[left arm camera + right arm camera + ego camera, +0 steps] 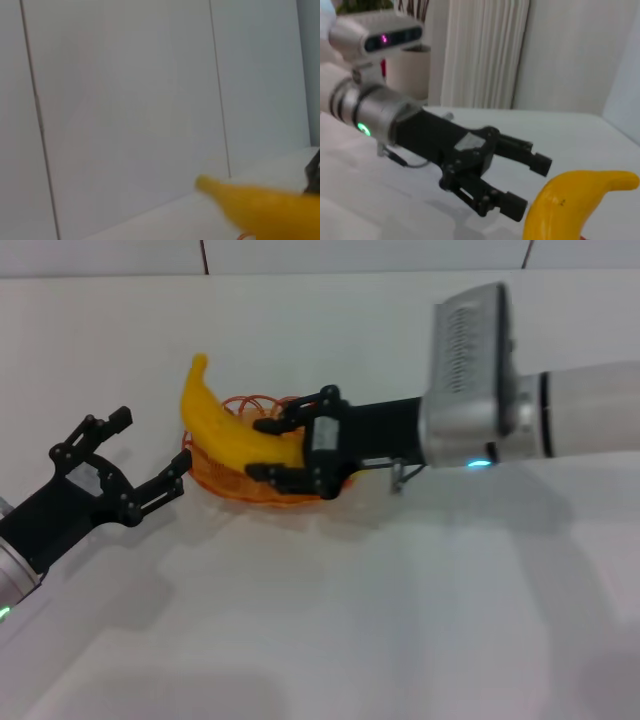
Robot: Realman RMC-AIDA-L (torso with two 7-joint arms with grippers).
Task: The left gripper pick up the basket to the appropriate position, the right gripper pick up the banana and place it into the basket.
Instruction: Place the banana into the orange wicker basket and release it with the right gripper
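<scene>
Banana held over the basket, right gripper around it, left gripper at the rim.

The banana [232, 430] is held tilted above the orange basket [225, 477], hiding most of its wirework. The right gripper [262, 448] straddles the banana's near end with its 2 fingers [285, 476] against either side, holding it. The left gripper [150, 453] stands spread wide beside the basket, one fingertip touching the rim, holding nothing; its arm is cut off at the frame edge.

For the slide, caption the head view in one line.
Right gripper holds the banana over the orange basket; left gripper open beside the rim.
</scene>
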